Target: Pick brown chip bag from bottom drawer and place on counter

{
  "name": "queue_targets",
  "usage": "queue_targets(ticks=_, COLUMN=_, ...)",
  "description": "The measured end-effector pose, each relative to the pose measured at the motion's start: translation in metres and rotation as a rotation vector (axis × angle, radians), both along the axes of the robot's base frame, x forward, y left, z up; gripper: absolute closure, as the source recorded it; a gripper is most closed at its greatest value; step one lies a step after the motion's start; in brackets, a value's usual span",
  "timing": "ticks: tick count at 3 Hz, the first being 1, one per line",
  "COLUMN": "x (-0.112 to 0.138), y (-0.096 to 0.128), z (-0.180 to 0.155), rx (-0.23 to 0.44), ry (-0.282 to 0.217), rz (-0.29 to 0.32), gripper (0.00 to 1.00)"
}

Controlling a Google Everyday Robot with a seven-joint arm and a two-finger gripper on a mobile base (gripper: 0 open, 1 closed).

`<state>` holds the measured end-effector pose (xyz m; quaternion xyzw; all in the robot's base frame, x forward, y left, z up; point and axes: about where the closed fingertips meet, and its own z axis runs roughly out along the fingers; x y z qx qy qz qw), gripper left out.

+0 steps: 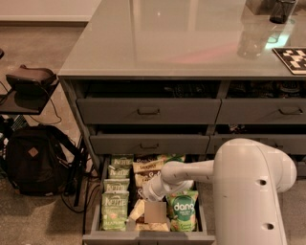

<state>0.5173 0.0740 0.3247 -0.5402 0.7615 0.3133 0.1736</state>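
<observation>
The bottom drawer (95,217) is pulled out at the foot of the cabinet, with snack bags in three columns. Several brown chip bags lie in the middle column; one (147,167) shows its cream-tan top near the back, and another (137,211) lies nearer the front. My gripper (154,213) reaches down from the white arm (186,173) into the middle column, just left of a green "dang" bag (183,211). It hides part of the bags under it. The glossy counter (181,33) spans the cabinet top.
Pale green bags (114,203) fill the drawer's left column. Two shut drawer fronts with bar handles (148,111) sit above. A black backpack (33,162) and a dark chair (31,79) stand at the left. A dark cup (282,9) and a checkered tag (292,60) sit on the counter's right side.
</observation>
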Motion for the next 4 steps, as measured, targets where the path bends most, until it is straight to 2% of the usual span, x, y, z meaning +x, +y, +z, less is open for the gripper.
queue_targets(ticks=1, x=0.005, y=-0.004, z=0.003, rx=-0.004, ry=-0.029, rz=-0.016, gripper=0.0)
queue_targets(ticks=2, x=0.024, y=-0.009, z=0.02, rx=-0.027, ry=-0.147, rz=-0.019, gripper=0.0)
queue_targets(ticks=3, x=0.048, y=-0.01, z=0.029, rx=-0.059, ry=-0.232, rz=-0.008, gripper=0.0)
queue_targets(ticks=4, x=0.075, y=-0.012, z=0.031, rx=-0.071, ry=-0.285, rz=0.006, gripper=0.0)
